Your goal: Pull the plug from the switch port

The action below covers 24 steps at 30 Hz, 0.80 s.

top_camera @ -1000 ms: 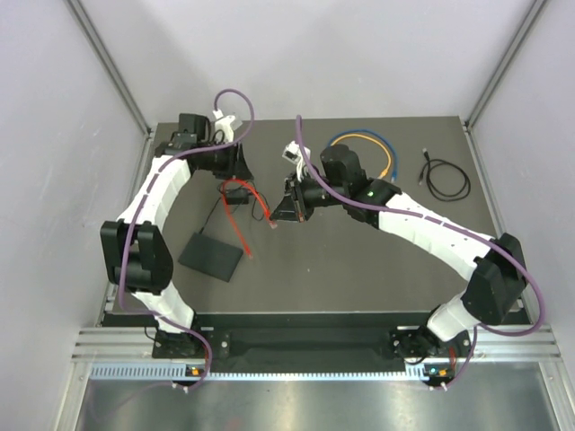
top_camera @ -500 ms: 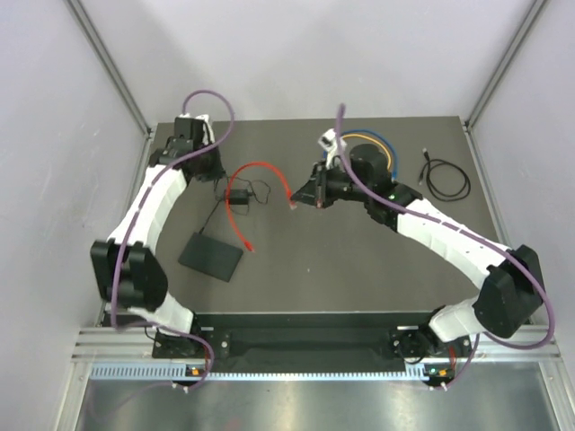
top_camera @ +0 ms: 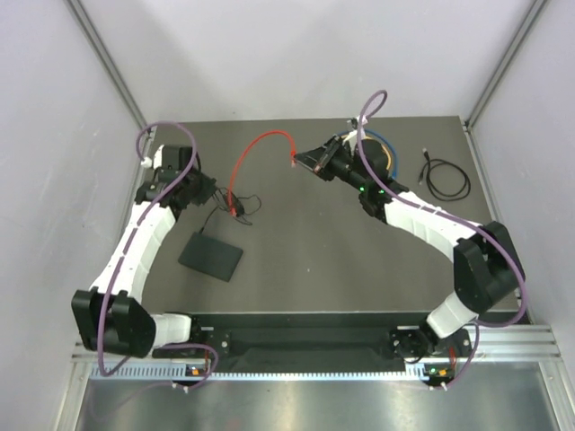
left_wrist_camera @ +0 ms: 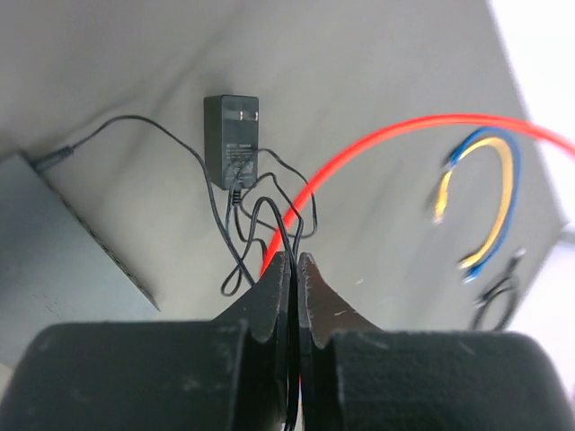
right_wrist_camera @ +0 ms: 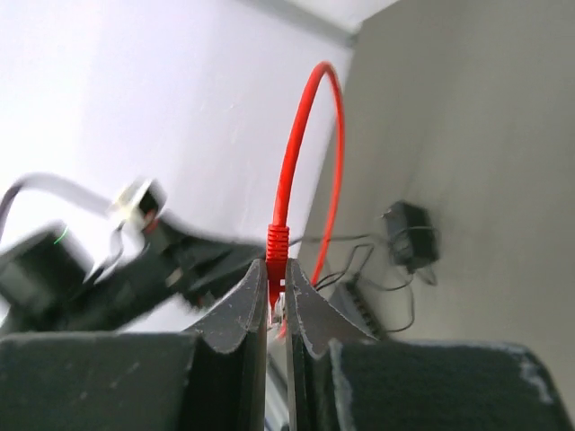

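1. top external view: the switch [top_camera: 211,256] lies flat on the table [top_camera: 341,260], toward the left side, and no claw touches it.
2. the right claw [top_camera: 298,162] is closed tight on the plug [right_wrist_camera: 277,242] of the red cable [top_camera: 256,144] and holds it over the far part of the table, well apart from the switch.
3. from the plug, the red cable makes a high arc and comes down just beside the left claw [left_wrist_camera: 289,260].
4. the left claw is pressed together on the thin black cord [left_wrist_camera: 135,118] — the cord runs between its fingers.
5. this cord comes from the adapter [left_wrist_camera: 231,139], and one end reaches the edge of the switch — whether it sits in a port, i cannot tell.
6. a blue and yellow cable [left_wrist_camera: 490,142] and a black cable [top_camera: 446,180] lie at the far right.
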Each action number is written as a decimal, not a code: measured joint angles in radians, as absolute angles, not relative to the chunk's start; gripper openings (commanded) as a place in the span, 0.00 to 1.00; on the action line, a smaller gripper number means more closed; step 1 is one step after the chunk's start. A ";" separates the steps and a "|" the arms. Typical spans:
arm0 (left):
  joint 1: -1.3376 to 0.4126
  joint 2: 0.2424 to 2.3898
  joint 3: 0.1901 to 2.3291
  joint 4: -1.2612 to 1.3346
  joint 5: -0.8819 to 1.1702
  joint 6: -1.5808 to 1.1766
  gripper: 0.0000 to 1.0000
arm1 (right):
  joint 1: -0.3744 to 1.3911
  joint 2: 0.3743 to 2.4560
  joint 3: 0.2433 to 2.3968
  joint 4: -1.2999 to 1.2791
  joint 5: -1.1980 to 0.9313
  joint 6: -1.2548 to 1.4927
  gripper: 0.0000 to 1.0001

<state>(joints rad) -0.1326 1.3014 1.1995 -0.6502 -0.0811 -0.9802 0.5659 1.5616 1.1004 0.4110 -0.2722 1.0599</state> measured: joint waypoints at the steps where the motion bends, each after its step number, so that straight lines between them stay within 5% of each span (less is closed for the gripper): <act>1: -0.133 1.283 1.185 -0.647 -0.091 -1.007 0.00 | 0.570 1.575 1.111 0.396 -0.237 1.068 0.00; 14: -0.133 1.221 1.173 -0.609 -0.150 -1.251 0.00 | 0.875 1.679 1.498 0.106 0.162 0.812 0.00; 24: -0.160 1.282 1.184 -0.597 -0.156 -1.273 0.00 | 0.916 1.734 1.623 -0.102 0.378 0.743 0.00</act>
<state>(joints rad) -0.1596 1.2816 1.1843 -0.5968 -0.1562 -1.2732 0.9165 1.7336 1.6226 -0.1017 0.3779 0.7425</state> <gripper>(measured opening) 0.042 0.070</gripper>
